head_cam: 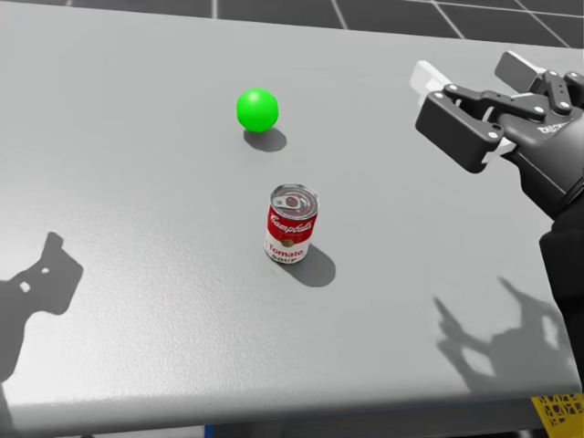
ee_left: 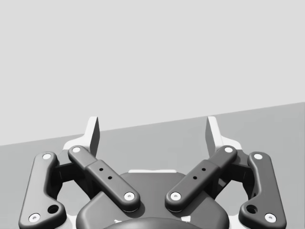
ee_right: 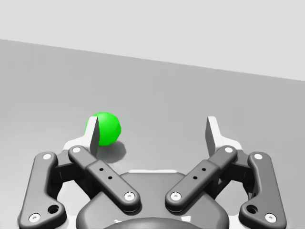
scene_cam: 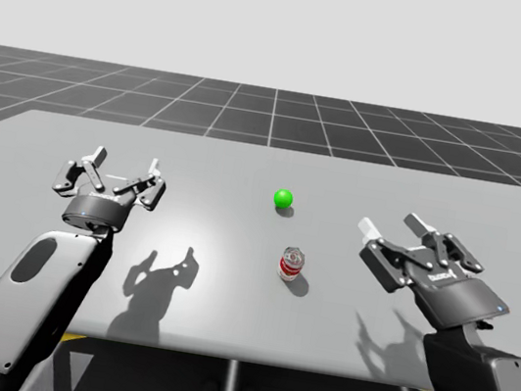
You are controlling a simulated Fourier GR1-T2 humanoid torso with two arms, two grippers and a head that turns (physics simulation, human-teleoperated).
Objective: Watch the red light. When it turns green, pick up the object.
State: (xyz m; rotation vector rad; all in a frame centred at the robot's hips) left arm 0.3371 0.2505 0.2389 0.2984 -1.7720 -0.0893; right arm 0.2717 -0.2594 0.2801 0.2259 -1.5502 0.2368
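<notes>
- Right claw: fingers spread wide, gripping nothing. It hovers over the table and points forward, with the light ahead of it.
- Left claw: also wide apart and empty, raised over the table's left side and aimed at the far edge.
- Light reads green, so the go signal is given. Judged step: start of the pick.
- Can: red-and-white, upright on the table, near the light on my side of it. It is closer to the right arm and well apart from both claws.
- Next move, as judged: right claw swings inward and down, straddles the can, then closes.
</notes>
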